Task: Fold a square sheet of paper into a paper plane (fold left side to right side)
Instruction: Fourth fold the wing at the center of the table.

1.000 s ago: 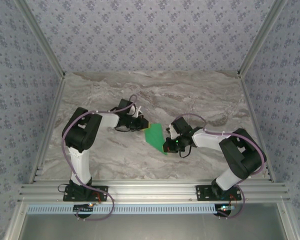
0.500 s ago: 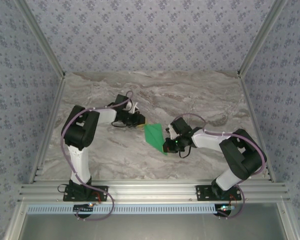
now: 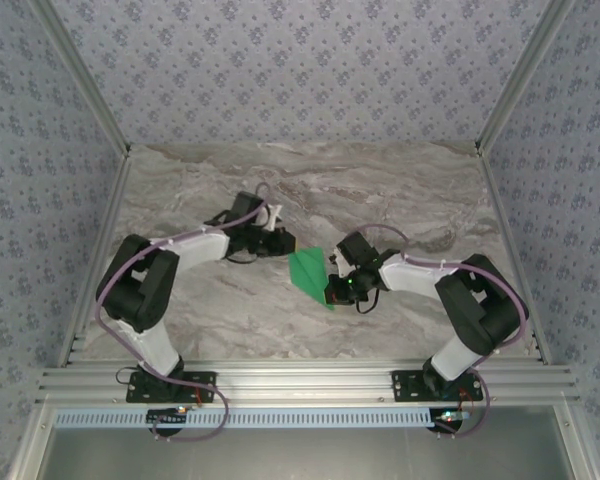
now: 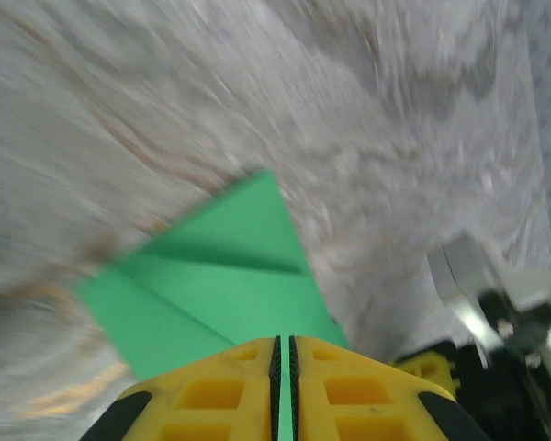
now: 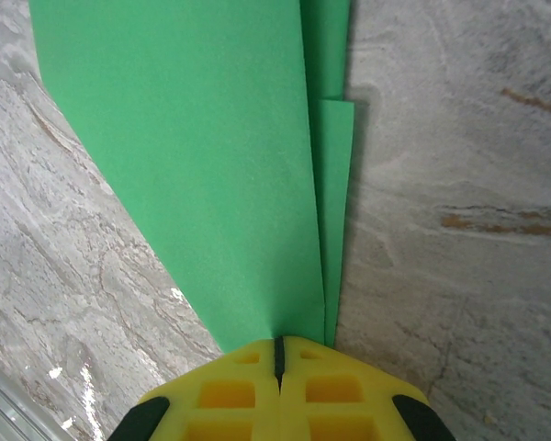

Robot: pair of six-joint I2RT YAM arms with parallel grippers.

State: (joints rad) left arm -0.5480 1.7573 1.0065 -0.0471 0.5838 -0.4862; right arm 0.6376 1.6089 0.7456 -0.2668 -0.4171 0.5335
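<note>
Paper plane (image 3: 307, 273) sits clamped by right pincer (image 5: 278, 344).

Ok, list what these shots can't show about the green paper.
Left wrist view: blur smears the green paper; the left gripper covers its near edge.
Right wrist view: the frame's top edge cuts the paper off; the right gripper hides its narrow end.
Top external view: the creases are too small to count.

Sheet of paper (image 3: 308, 274): plain bright green, unmarked.
Table (image 3: 200, 190): grey-white marble, brown veining.
Walls (image 3: 300, 70): blue-grey, small repeated floral print.
Left gripper (image 4: 284, 342), right gripper (image 5: 278, 342): yellow, black corners.
Left arm (image 3: 205, 247), right arm (image 3: 420, 272): white links, black joints.
</note>
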